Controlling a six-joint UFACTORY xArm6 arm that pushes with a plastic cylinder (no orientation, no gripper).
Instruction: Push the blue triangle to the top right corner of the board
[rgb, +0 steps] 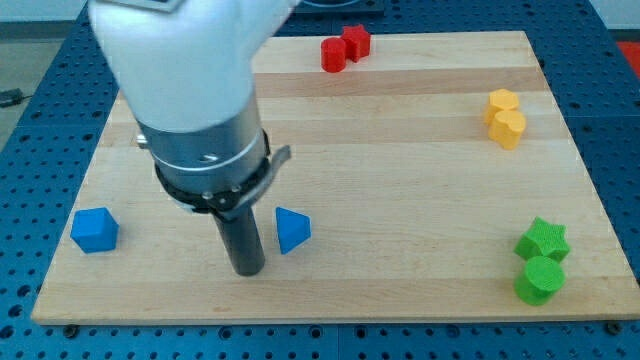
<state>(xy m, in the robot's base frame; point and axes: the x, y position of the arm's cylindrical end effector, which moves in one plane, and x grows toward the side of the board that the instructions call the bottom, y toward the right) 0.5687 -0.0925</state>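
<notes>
1. Green blocks (541, 262) are sitting nearest, by the board's (400, 120) bottom right corner.
2. Blue triangle (291, 230) is lying near the bottom edge, my tip (247, 270) just left of it; no pincer exists.
3. Approach is finishing; next comes pushing rightward and upward.

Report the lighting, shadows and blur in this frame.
Camera view: even, soft lighting with no harsh glare on the board; the blocks cast only faint shadows; the arm's white housing at the view's top left looks slightly soft; my tip and the blue triangle are sharp.
</notes>
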